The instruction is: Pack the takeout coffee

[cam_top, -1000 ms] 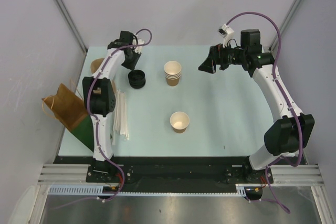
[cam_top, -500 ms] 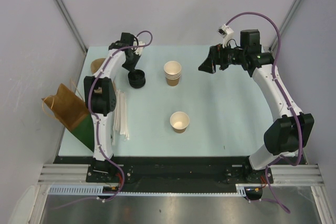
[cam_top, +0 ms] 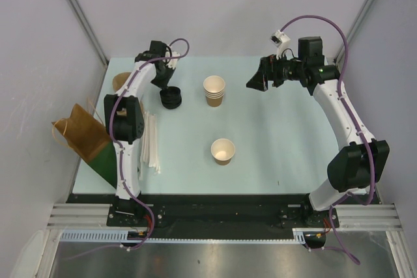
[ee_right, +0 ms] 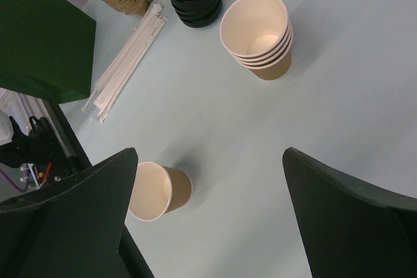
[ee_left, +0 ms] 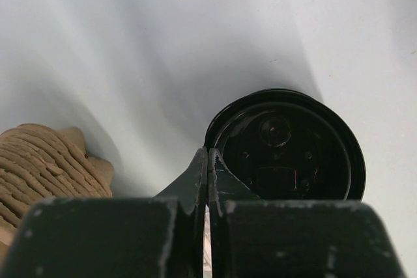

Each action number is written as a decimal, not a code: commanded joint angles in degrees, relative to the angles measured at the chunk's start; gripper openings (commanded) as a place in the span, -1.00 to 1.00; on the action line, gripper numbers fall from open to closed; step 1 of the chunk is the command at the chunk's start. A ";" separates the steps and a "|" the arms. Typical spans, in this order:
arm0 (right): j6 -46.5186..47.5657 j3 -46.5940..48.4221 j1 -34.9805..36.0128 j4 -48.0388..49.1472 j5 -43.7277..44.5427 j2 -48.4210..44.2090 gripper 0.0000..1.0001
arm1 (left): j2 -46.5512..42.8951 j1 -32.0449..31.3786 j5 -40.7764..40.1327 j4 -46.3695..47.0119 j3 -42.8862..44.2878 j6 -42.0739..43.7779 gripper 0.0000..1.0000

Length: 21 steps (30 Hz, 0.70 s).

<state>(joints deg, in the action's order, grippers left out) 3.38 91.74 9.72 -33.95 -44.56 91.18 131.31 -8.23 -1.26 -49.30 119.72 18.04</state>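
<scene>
Far left: a green-and-brown paper bag is lying at the left edge of the table, partly hanging past it. Just right of it, a bundle of white paper-wrapped straws is lying flat alongside the left arm.

Far-left corner: a tan corrugated stack, apparently cup sleeves, is sitting near the black lid stack.

The left claw is being held down at that lid stack. Its fingers are pressed together and the tips are touching the top lid's rim. Whether the rim is being pinched between them cannot be told.

Centre, far side: the nested tan cups are standing upright, just right of the lids and apart from them.

Centre, near side: the single kraft-paper cup is standing upright on bare table, mouth open, cream inside showing. It is well apart from both claws and from the bag.

Right: the right claw is being held in the air over the far right of the table. Its fingers are spread wide and it is angled toward the cups. In its wrist view, the single cup is showing beside the left finger and the nested cups are showing further ahead.
</scene>
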 commanded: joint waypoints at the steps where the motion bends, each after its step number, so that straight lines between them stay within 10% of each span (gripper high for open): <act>1: -0.65 1.86 -0.22 2.05 -1.06 -0.56 0.99 | -4.13 0.23 0.73 -0.45 -0.19 -0.03 -1.00; 15: -0.83 1.86 -0.22 2.14 -1.50 -1.00 0.99 | -7.65 0.06 3.10 -2.55 0.16 -0.03 -0.99; 18: -0.83 1.95 -0.22 2.14 -1.41 -1.09 0.99 | -6.15 -0.03 2.84 -3.61 1.04 -0.02 -0.30; 21: -0.83 1.95 -0.31 2.14 -1.41 -1.00 0.99 | -5.27 -0.03 2.58 -3.61 0.86 0.15 -0.24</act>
<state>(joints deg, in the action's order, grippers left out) 2.98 91.74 9.65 -33.93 -44.93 91.18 126.87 -8.23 0.69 -51.92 119.70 18.06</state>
